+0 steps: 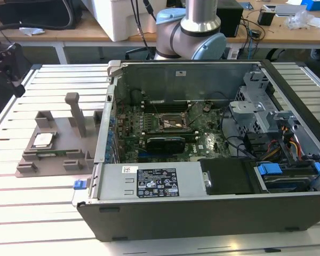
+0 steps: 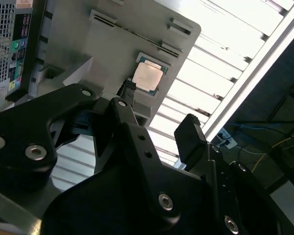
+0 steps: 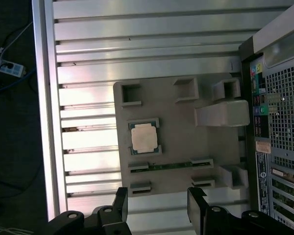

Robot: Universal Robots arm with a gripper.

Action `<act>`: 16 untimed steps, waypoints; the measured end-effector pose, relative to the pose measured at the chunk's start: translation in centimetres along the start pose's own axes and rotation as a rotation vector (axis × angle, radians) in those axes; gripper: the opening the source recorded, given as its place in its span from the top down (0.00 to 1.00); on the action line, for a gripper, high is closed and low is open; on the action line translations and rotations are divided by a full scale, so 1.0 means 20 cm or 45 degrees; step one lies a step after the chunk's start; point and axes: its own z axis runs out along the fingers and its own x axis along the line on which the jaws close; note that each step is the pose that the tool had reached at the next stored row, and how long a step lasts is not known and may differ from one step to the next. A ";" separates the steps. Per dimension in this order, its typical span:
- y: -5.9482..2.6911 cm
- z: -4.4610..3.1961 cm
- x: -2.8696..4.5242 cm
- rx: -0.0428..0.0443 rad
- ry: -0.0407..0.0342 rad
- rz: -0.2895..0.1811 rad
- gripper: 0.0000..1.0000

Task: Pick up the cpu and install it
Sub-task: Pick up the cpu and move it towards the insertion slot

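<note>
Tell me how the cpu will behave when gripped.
The cpu looks like a thin flat plate, so it is probably stiff and light. Its smooth metal top may be slippery. It sits framed in the grey holder, so it likely won't slide or roll.

The cpu has a smooth, dull-silver metal top. Its holder is matt grey plastic. The table is ribbed aluminium slats with a bright sheen. The gripper is matt black with shiny metal screw heads. The computer case is satin grey sheet metal.
</note>
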 end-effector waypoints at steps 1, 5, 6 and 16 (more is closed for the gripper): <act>0.000 0.003 0.000 0.000 0.0001 0.000 0.40; 0.000 0.016 0.000 0.000 0.0000 0.000 0.40; 0.000 0.019 0.000 0.000 0.0000 0.000 0.40; 0.000 0.046 0.001 0.000 0.0000 0.000 0.40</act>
